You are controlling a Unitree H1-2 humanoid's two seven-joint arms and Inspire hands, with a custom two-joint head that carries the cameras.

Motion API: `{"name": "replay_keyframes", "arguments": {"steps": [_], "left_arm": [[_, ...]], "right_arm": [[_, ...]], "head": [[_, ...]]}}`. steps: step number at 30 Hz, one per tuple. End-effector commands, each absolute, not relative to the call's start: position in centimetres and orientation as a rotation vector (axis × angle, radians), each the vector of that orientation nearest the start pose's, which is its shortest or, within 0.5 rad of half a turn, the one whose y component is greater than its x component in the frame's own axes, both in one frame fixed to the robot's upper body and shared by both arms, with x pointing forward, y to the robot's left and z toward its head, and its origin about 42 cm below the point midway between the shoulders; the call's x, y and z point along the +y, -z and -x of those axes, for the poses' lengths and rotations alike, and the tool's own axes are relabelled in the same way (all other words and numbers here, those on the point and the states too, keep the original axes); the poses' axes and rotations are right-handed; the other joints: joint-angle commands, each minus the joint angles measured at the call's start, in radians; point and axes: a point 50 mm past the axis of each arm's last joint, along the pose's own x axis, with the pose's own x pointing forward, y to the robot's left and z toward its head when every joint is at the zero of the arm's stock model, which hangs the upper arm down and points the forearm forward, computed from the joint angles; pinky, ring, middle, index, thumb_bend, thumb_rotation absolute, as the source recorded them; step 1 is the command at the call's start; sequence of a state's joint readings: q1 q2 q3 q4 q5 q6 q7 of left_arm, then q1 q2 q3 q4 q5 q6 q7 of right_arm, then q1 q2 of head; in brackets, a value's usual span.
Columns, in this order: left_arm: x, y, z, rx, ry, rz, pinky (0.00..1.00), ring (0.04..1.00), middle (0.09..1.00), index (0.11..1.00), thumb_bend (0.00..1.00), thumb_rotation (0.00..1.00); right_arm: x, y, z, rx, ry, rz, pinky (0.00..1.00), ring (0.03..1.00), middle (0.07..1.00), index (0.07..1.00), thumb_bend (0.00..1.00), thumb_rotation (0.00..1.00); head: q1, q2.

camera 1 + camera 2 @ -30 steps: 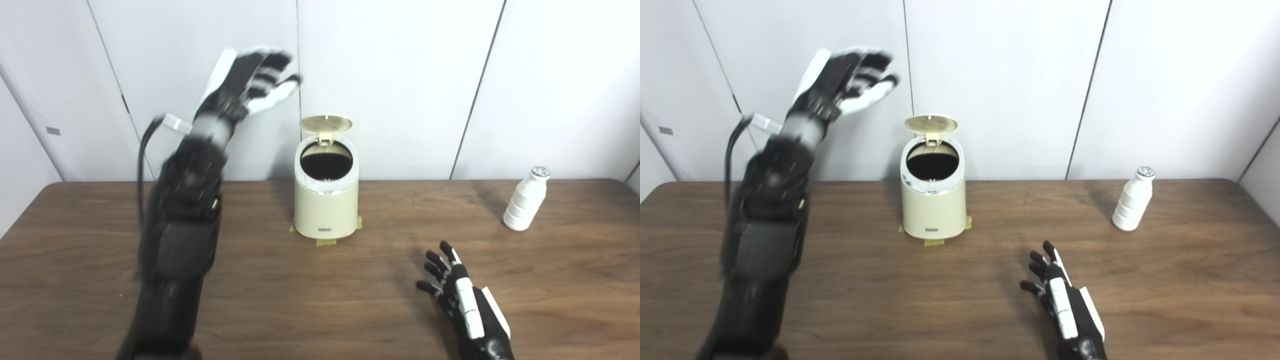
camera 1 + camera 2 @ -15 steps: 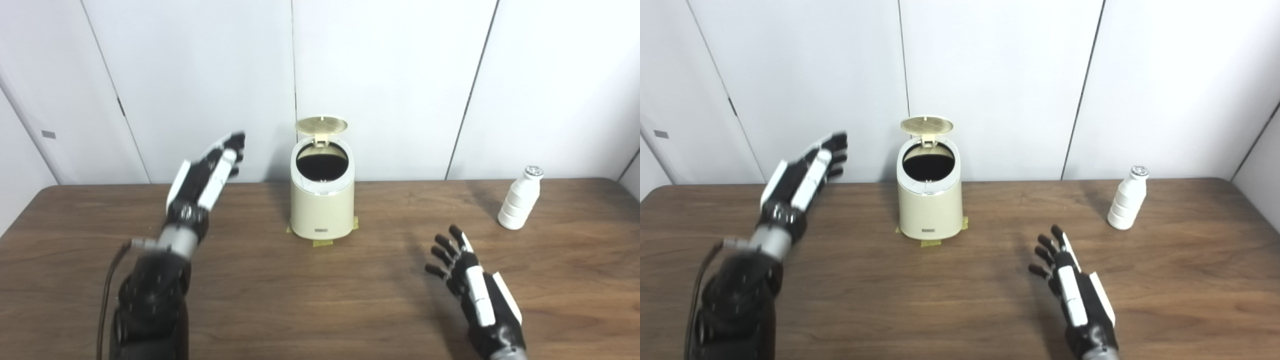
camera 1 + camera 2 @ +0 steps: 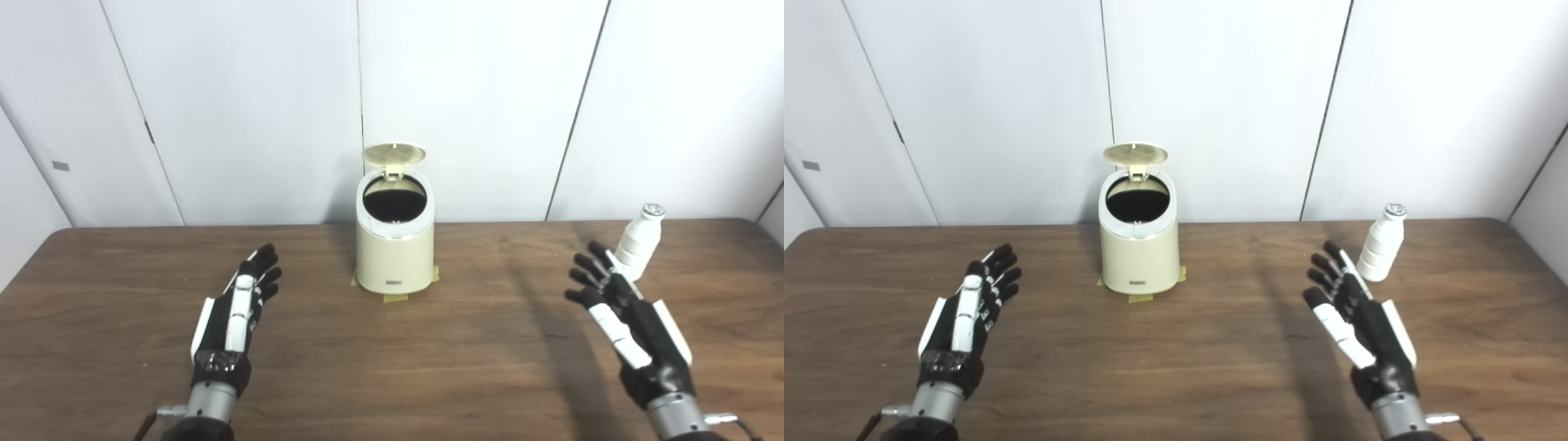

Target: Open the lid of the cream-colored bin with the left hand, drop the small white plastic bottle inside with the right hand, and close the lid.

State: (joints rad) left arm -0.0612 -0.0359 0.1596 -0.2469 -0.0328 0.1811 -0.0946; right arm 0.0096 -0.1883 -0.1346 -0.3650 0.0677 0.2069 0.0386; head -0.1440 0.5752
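Note:
The cream-colored bin (image 3: 394,251) stands at the back middle of the table, its round lid (image 3: 394,153) tipped up and the dark inside showing. A small white plastic bottle (image 3: 639,243) stands upright at the back right. My left hand (image 3: 235,314) is raised over the table, well left of the bin, fingers spread and holding nothing. My right hand (image 3: 631,327) is raised at the right, open, with its fingertips in front of the bottle and nothing in its grasp.
The brown wooden table (image 3: 392,367) runs the full width of the view. Yellow tape tabs (image 3: 395,298) mark the bin's foot. White wall panels (image 3: 478,92) close the scene right behind the bin and bottle.
My left arm has dropped from high beside the bin to well above the table at the left. My right hand has moved forward and right, toward the bottle. The lid has stayed up.

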Motion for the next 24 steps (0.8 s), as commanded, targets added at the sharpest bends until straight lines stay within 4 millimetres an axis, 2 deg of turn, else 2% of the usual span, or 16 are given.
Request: {"name": "replay_keyframes", "arguments": {"steps": [1,6,10,11,14,20,24], "left_arm": [[23.4,-17.4,-29.6,-0.193,-0.057,0.095,0.88,0.894,0.912,0.921,0.53,0.96],[23.6,-16.8,-29.1,-0.181,-0.056,0.119,0.9,0.918,0.926,0.939,0.5,0.94],[23.8,-16.4,-28.9,-0.17,-0.055,0.112,0.93,0.929,0.94,0.962,0.51,0.96],[23.9,-16.3,-28.9,-0.165,-0.057,0.108,0.93,0.929,0.941,0.964,0.51,0.95],[24.4,-16.0,-28.7,-0.145,-0.062,0.118,0.95,0.938,0.95,0.973,0.53,0.91],[24.9,-15.9,-28.7,-0.121,-0.048,0.141,1.0,0.966,0.976,1.0,0.51,0.88],[25.0,-16.1,-28.8,-0.121,-0.042,0.147,1.0,0.963,0.97,0.998,0.52,0.83]], "right_arm": [[-29.7,-21.2,-27.7,-0.25,0.091,0.171,0.79,0.886,0.905,0.92,0.69,0.48],[-31.6,-22.0,-28.2,-0.267,0.175,0.247,0.74,0.856,0.892,0.914,0.72,0.4],[-32.3,-23.1,-28.1,-0.278,0.206,0.272,0.73,0.839,0.876,0.9,0.69,0.32],[-32.4,-23.6,-28.1,-0.282,0.214,0.286,0.74,0.839,0.874,0.899,0.68,0.31],[-32.9,-24.9,-27.9,-0.293,0.27,0.391,0.72,0.814,0.857,0.883,0.71,0.37],[-33.2,-26.9,-28.3,-0.312,0.345,0.489,0.68,0.777,0.82,0.855,0.69,0.2],[-33.8,-27.7,-28.8,-0.289,0.409,0.526,0.69,0.792,0.821,0.85,0.73,0.22]], "head": [[-0.001,0.0],[-0.064,0.001],[-0.093,0.001],[-0.122,0.0],[-0.165,-0.002],[-0.229,-0.006],[-0.255,-0.007]]}}
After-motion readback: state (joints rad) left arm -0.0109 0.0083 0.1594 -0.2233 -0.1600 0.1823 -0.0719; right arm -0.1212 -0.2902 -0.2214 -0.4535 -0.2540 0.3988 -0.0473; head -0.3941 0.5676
